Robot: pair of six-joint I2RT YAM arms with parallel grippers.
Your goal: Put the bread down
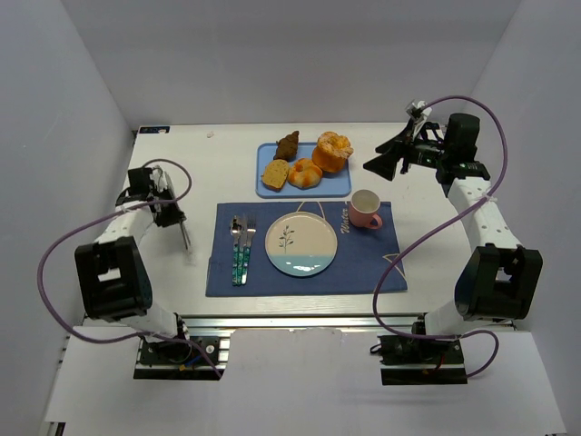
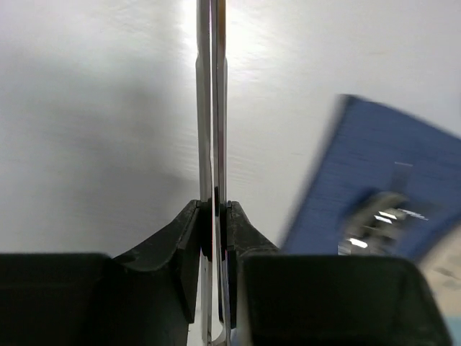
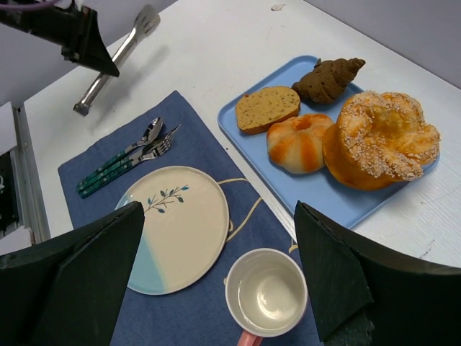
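Left gripper (image 2: 214, 216): jaws pinched on the shiny metal tongs (image 2: 212, 108), and both tong blades are squeezed flat together. It sits over the white table (image 1: 172, 163), left of the blue fabric placemat (image 3: 209, 140). Right gripper (image 1: 383, 163): jaws wide apart, nothing in them, hovering near the tray's right end.

The target is the small dark brown lumpy bread (image 3: 328, 78) with a pointed end. It lies at the far left corner of the light blue rectangular tray (image 3: 310, 194), behind the pale yellow cake slice (image 3: 268, 108). Its tip is just beside the big orange sugar-crusted round bun (image 3: 382, 137).

Handling, my read:
- It looks light, so no load concern.
- The crust looks firm but crumbly, with a soft core likely. Squeeze gently or you crush it.
- The lumpy surface gives the blades bite, so slip risk is low.
- Take it across the thick middle. The tapered tip would pivot or snap.
- The neighbours are tight, so come in from the open far side.
- You need to ease the grip so the blades spring apart before you approach.

Count:
- baked items on the tray: 4 (1 bread, 1 cake slice, 1 big bun, 1 small orange-striped ring bun (image 3: 299, 143))
- tray: 1
- tongs: 1
- cream-and-blue round plate (image 3: 180, 223) with a leaf sprig: 1, nothing on it
- pink cup (image 3: 266, 292): 1, nothing in it
- placemat: 1
- teal-handled cutlery (image 3: 130, 157): spoon and fork for sure. I can't tell if there is a third piece.
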